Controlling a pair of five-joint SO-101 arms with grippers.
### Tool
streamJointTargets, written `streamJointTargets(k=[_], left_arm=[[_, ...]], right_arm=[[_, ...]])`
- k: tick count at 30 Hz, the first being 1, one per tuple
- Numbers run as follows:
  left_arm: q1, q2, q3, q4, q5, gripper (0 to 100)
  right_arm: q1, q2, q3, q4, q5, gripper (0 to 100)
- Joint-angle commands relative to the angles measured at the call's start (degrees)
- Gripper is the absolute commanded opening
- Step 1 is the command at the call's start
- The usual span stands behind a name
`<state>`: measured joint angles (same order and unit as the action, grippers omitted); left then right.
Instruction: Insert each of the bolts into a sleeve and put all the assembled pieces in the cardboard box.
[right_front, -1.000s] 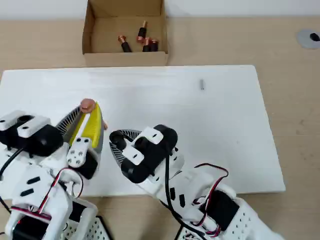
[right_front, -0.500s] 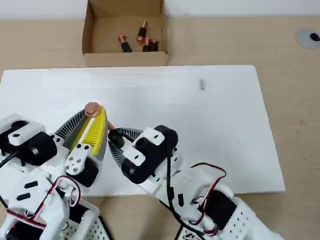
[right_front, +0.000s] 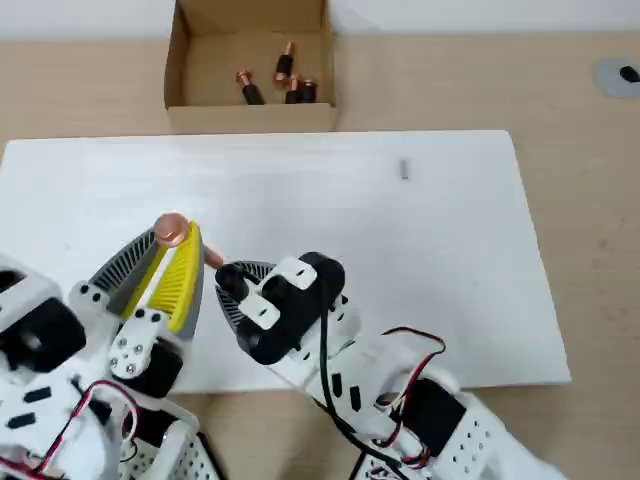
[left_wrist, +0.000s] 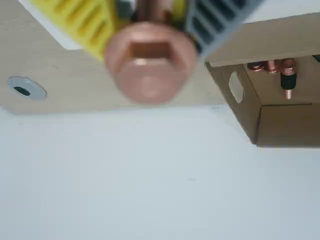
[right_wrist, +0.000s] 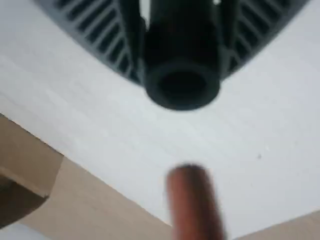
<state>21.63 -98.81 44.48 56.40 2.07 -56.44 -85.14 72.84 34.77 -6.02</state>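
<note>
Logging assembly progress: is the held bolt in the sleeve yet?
Out. The bolt ends short of the sleeve, whose mouth shows empty.

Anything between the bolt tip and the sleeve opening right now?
Nothing visible. The bolt in the left gripper points toward the sleeve held by the right gripper, with only bare white board behind the gap.

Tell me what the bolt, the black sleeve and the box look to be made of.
Bolt: likely metal with a copper-coloured finish, judging by its smooth, faint sheen and the crisp hex recess in the head; whether it is plated or solid cannot be told.
Sleeve: matte black, probably plastic or rubber; the surface is dull, with no glint.
Cardboard box: plain brown cardboard, matte, with thin folded walls.
</note>
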Motion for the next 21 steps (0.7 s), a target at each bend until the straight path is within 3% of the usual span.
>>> streamJointTargets(k=[1,21], left_arm=[[0.4,0.5,-4.0,1.8,-0.1,1],[0.6,0.5,-4.0,3.7,4.5,1]], right_arm=[[-0.6,-0.6,-0.2,-1.5,-0.4,0.9],[-0.6,-0.5,0.0,-2.7,-0.4,0.9]])
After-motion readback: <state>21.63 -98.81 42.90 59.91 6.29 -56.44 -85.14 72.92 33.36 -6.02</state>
